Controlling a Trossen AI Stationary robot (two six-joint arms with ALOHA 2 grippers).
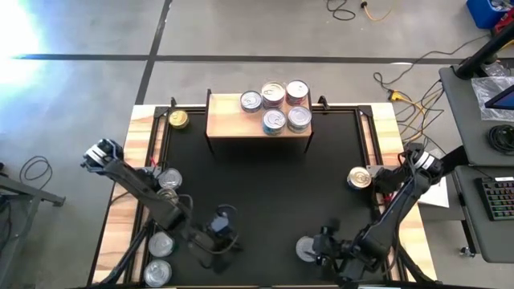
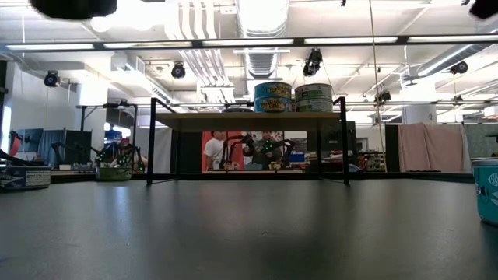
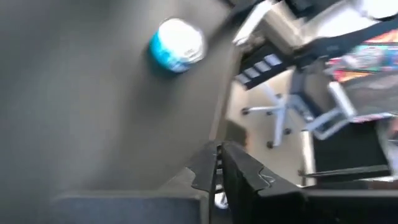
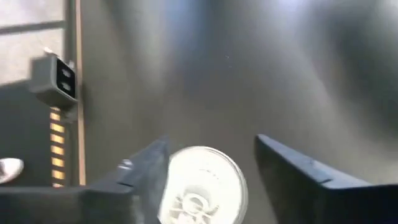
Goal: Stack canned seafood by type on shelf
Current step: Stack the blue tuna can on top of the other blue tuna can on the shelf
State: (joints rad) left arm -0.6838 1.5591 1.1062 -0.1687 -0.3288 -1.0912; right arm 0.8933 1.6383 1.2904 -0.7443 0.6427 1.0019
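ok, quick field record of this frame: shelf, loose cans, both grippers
shelf: back centre of mat, five cans on its right half, some stacked
gold can: on mat, left of shelf
left-side cans: four, along mat's left edge
right-edge can: alone at mat's right edge
left gripper: shut, empty, low over front of mat
right gripper: open, fingers above a silver can at front right, not closed on it

Shiny metal tins [image 1: 274,107], light-wood shelf [image 1: 229,122]
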